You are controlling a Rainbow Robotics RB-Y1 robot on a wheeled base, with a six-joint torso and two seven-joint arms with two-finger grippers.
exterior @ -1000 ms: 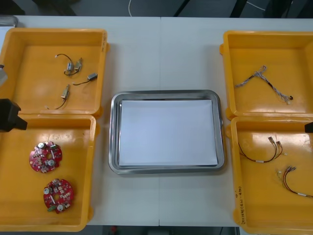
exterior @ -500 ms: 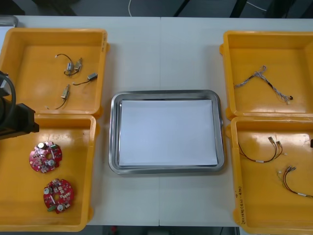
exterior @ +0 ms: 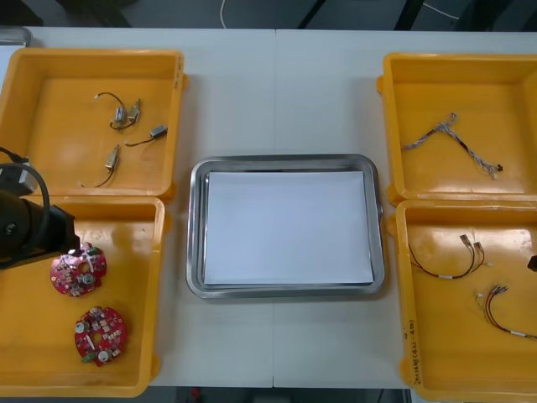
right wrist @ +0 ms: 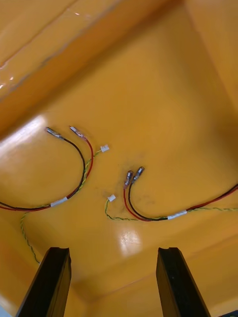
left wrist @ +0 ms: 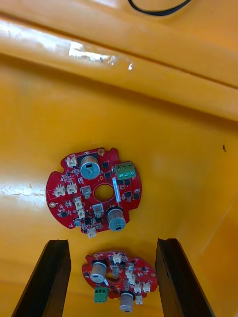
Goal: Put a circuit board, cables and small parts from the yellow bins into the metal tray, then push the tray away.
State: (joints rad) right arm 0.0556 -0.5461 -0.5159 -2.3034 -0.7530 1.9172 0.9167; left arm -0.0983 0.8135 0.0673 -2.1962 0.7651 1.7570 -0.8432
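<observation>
Two round red circuit boards (exterior: pixel 77 270) lie flat in the near-left bin (exterior: pixel 25 361), close together but not touching. My left gripper (left wrist: pixel 111 242) hangs over them with its fingers spread wide and holding nothing. In its wrist view the nearer board (left wrist: pixel 119 282) sits between the fingers, and the farther board (left wrist: pixel 94 193) lies just past the tips. Beyond that bin, the far-left bin (exterior: pixel 50 84) holds the small metal parts (exterior: pixel 126 113). The metal tray (exterior: pixel 195 227), white inside, waits mid-table between the bins with nothing loaded yet. To the right, the twisted blue and white cable (exterior: pixel 453 138) lies in the far-right bin (exterior: pixel 419 84). My right gripper (right wrist: pixel 113 250) hovers over the near-right bin (exterior: pixel 436 344), fingers also wide and empty, above two red and yellow cables (right wrist: pixel 59 201).

My worry on the left is that the boards lie flat on a smooth floor. Fingers coming down could skid one aside instead of gripping it, or, spread this wide, nudge its neighbour. On the right the cables are thin and their loose ends lie near each other, so I think a pinch could drag both up or close on nothing.

From above I read the layout and the path to the tray. The finger spread I take from the wrist cameras, which also give me the boards' green connectors and the cable ends up close.
</observation>
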